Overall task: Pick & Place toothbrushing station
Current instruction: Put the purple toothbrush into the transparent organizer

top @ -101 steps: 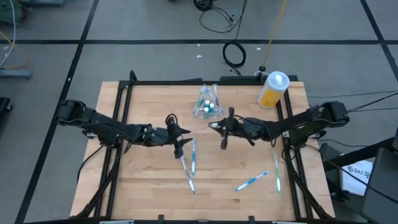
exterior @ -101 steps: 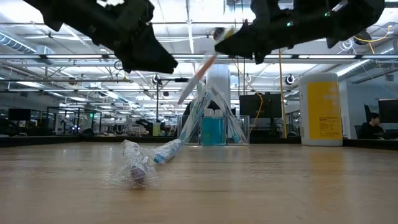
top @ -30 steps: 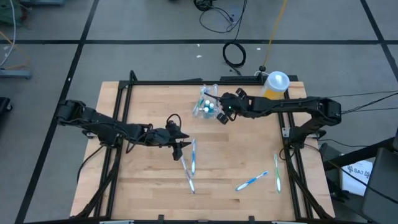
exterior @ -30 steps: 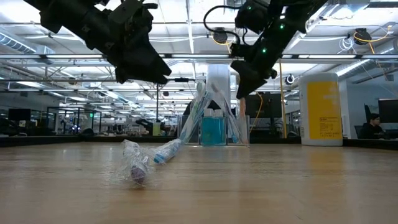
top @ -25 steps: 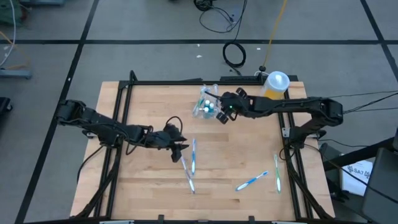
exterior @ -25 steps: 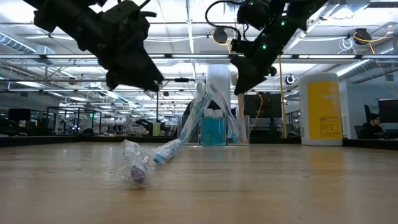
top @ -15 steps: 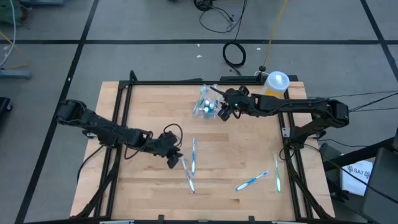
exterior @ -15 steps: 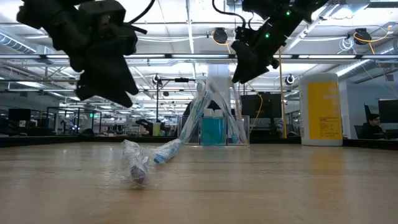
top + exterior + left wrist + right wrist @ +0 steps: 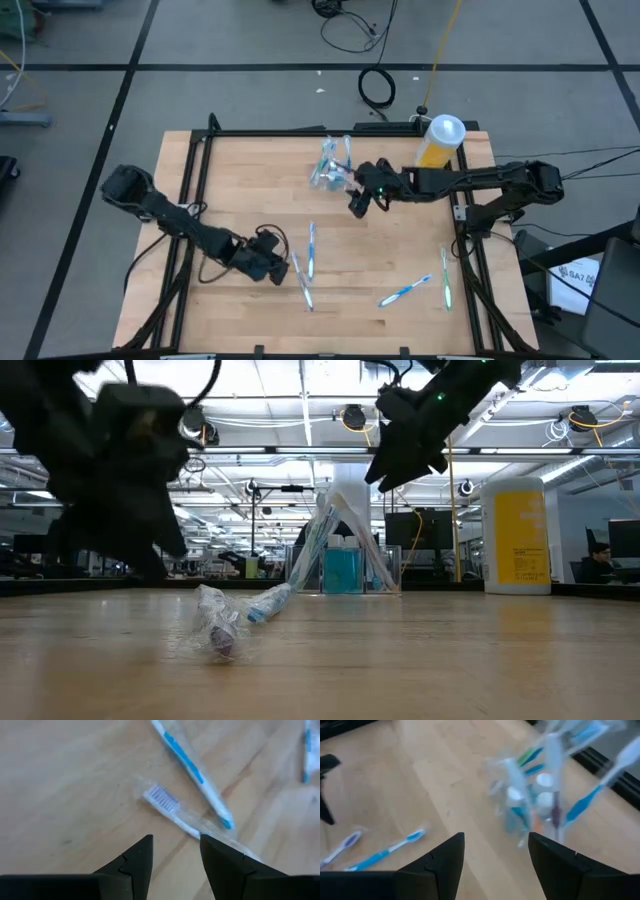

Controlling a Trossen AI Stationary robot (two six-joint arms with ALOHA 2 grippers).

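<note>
The left gripper (image 9: 277,268) reaches low over the near-left middle of the table (image 9: 230,190), jaws parted narrowly and empty, just beside two wrapped toothbrushes (image 9: 308,262). These lie side by side, long axes running near to far; in the left wrist view one shows its bristle head (image 9: 161,798). The right gripper (image 9: 357,203) hangs with jaws wide and empty near the clear cup (image 9: 333,170) at far centre, whose toothbrushes stand leaning outward. Two more toothbrushes (image 9: 405,291) lie near right.
</note>
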